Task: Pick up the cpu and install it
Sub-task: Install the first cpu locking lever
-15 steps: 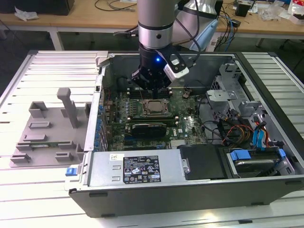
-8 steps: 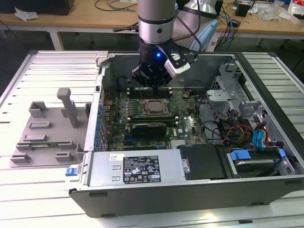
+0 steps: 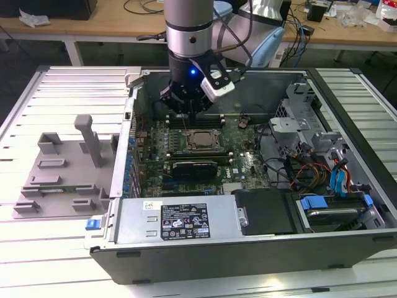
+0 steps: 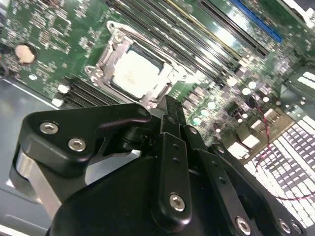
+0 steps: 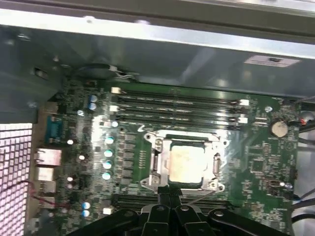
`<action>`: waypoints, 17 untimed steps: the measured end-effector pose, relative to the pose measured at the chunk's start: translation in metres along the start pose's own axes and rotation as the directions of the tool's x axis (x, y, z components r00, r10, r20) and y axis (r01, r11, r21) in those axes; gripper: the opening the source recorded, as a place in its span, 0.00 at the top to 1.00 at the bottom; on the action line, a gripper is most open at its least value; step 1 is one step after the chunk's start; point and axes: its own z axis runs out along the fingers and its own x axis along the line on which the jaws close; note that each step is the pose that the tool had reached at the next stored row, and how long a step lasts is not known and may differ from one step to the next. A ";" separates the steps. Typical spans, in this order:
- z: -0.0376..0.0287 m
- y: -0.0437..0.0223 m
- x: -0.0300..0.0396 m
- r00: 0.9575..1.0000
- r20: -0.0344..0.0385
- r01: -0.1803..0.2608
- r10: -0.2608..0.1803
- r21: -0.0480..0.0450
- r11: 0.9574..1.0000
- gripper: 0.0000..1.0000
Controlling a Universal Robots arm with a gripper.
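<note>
— What's nearest us?
— The power supply (image 3: 177,220), on this side of the socket (image 5: 156,145). The grey tray (image 3: 59,180) sits outside the case, well off to the exterior view's left of the socket.
— And the cpu?
— The cpu (image 5: 189,164) lies in the socket, flat as far as I can tell, with nothing holding it.
— The gripper?
— The gripper (image 5: 171,205) hangs just above the socket's far edge, fingers pinched together on nothing.
— What worries you?
— Those closed tips are close to the socket. If they drop or drift, I reckon they could scrape the cpu's top or shove it crooked, and a crooked chip bends pins. I can't see whether the socket's frame is clamped, so it may sit loose.
— Anything beyond?
— Memory slots (image 5: 177,105) run along both sides of the socket, one set right under the gripper. A sideways swing could clip them.
</note>
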 end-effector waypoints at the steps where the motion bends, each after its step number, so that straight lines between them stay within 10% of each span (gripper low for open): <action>1: -0.0002 0.0004 0.0045 1.000 0.000 0.000 0.000 0.000 1.000 0.89; 7: -0.0013 0.0022 0.0262 1.000 0.000 0.000 0.000 0.000 1.000 0.89; 8: -0.0017 0.0029 0.0343 1.000 0.003 -0.002 0.002 -0.040 0.999 0.89; 10: -0.0019 0.0031 0.0364 1.000 0.007 -0.005 0.006 -0.089 0.996 0.89; 11: -0.0019 0.0032 0.0374 1.000 0.011 -0.007 0.009 -0.131 0.991 0.89; 14: -0.0015 0.0031 0.0374 1.000 0.011 -0.007 0.009 -0.140 0.990 0.89; 15: 0.0005 0.0029 0.0376 1.000 0.014 -0.009 0.012 -0.176 0.984 0.89; 17: 0.0041 0.0025 0.0378 1.000 0.016 -0.010 0.013 -0.199 0.980 0.89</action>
